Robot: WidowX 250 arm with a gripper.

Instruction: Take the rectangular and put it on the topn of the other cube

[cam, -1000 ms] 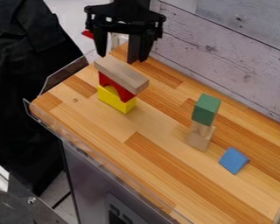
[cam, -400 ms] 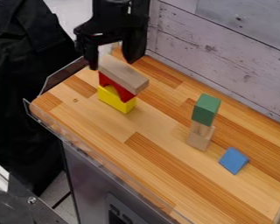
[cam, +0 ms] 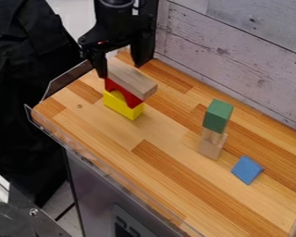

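Topping the red arch: the wooden plank, lying flat across it and slanting from upper left to lower right, its upper end between the 2 fingers of the black pincer.
Pincer: released, its 2 fingers spread and pointing down; whether either touches the plank, I cannot tell.
Under the plank: 2 pieces, the red arch resting on the yellow block.
Green block: well apart from the pincer, toward the right; the green block caps a pale tower.
Pale tower: 1 small wooden piece above 1 wooden cube, so its top is already taken.
Blue block: 1 blue block on the wooden counter, near the tower's foot.
Plank wall: the wall rises along the counter's far side, near the pincer.
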